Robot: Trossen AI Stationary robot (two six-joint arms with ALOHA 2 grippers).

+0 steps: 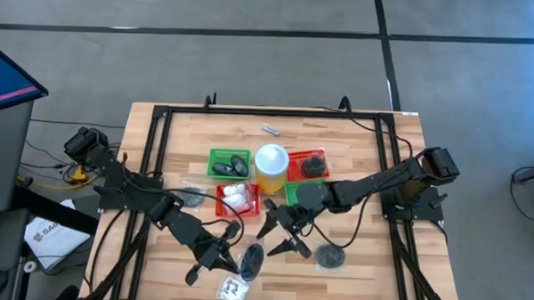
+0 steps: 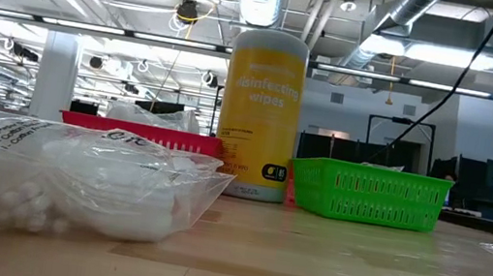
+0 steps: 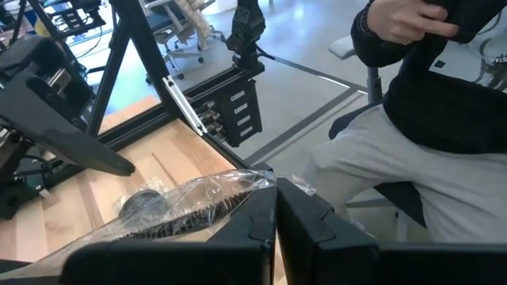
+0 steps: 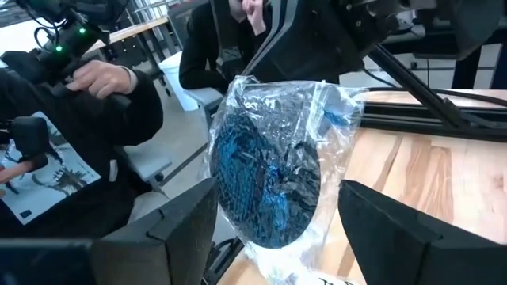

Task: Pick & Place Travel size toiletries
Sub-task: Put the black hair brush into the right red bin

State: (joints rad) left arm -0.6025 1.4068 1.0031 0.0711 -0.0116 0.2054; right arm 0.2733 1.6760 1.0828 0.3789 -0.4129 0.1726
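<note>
Wooden slatted table (image 1: 196,139) in a black frame, grey floor around it; beyond the near edge you have a seated person (image 3: 444,119) in dark top and pale trousers.

Fixed stock, centre of table: yellow wipes canister with white lid (image 1: 271,166); green mesh basket (image 1: 229,163) holding dark items; red mesh basket (image 1: 237,200) holding white pieces; a second red mesh basket (image 1: 308,165) with a dark round piece; another green mesh basket (image 1: 294,194) partly under the right arm.

Loose stock: dark round piece in a clear bag (image 1: 331,256) lying flat near the front; white pieces in a printed packet (image 1: 230,290) at the front edge; small silvery metal piece (image 1: 270,129) alone toward the far side.

Item in hand: dark round scrubber in a crinkled clear bag (image 4: 273,174), pinched at its plastic edge by the left gripper (image 3: 276,229), whose fingers are closed tight on the bag. It hangs above the front of the table, between the two arms.

Right gripper (image 4: 277,229): fingers spread wide on either side of that same bag, not touching it.

Handling advice: this looks like a handover or a re-grip. Bring your right fingers around the solid dark disc, not the loose film, which will slip and crumple. Close fully before you let the left release. Then carry it to whichever basket holds the matching dark pieces, likely the second red one.
</note>
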